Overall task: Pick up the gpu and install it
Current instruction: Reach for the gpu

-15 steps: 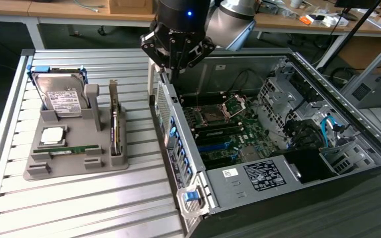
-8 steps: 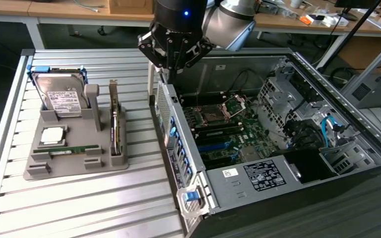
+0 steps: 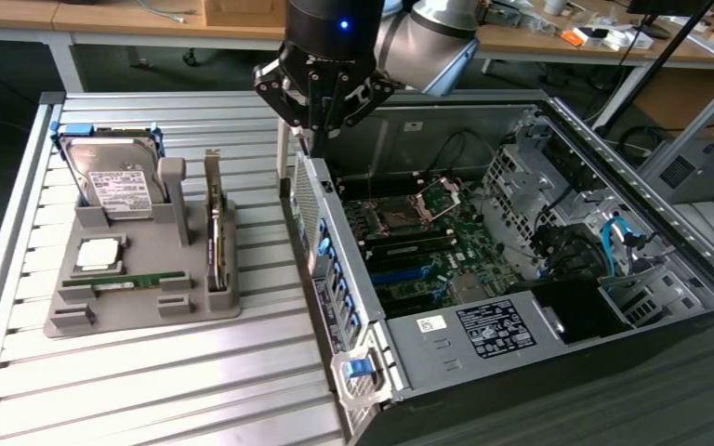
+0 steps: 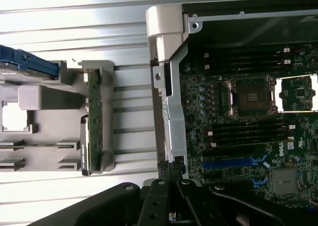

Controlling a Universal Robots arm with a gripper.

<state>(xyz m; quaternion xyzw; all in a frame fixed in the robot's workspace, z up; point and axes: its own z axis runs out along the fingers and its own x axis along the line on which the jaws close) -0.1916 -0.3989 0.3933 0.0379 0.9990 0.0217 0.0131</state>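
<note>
The gpu [image 3: 215, 218] is a thin dark card with a tan-brown face. It stands on edge in a slot at the side of the grey holder [image 3: 146, 316] nearest the computer case. From above it appears as a narrow green strip, the gpu [image 4: 93, 112]. My gripper [image 3: 320, 139] hangs shut and empty above the rear wall of the open computer case [image 3: 332, 269], between the gpu and the motherboard [image 3: 419, 242]. The gripper [image 4: 171, 167] has its fingertips pressed together over that metal wall, with nothing between them.
The holder also carries a silver hard drive [image 3: 109, 177], a square processor [image 3: 99, 253] and a green memory stick [image 3: 140, 279]. A blue expansion slot [image 4: 231, 162] lies on the motherboard. The slatted metal table [image 3: 146, 390] has bare room in front of the holder.
</note>
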